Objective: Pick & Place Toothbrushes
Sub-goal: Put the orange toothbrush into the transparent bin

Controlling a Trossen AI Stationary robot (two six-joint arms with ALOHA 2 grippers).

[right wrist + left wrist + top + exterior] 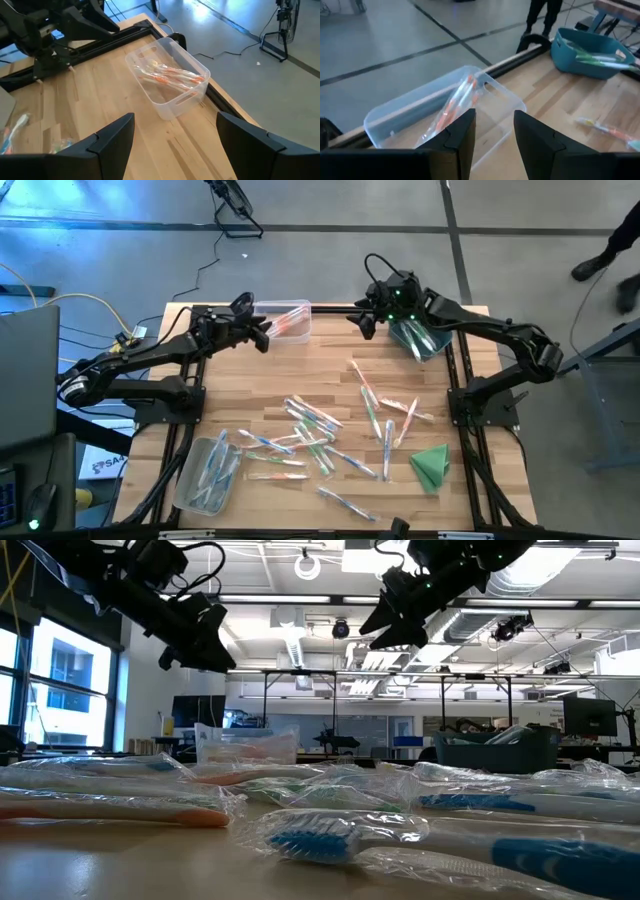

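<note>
wrapped toothbrushes (330,835) lie nearest, a loose scatter across the middle of the table (250,370), crossing and touching one another in their clear sleeves.

starting at the left, a clear bin (207,473) at the near corner already holds a few blue ones. my left gripper (262,333) hangs over the far edge beside a second clear bin (420,107) with orange brushes in it; its fingers stand partly apart with nothing between them. further right, my right gripper (365,320) hovers by the teal bin (418,340) of green brushes, fingers spread wide and empty. a folded green cloth (430,465) sits near the right edge.

my worry is the pile: the sleeves look slippery and overlap, so i could pinch two at once, or drag a neighbour off the table. a wrong colour in a bin is the other likely slip.
</note>
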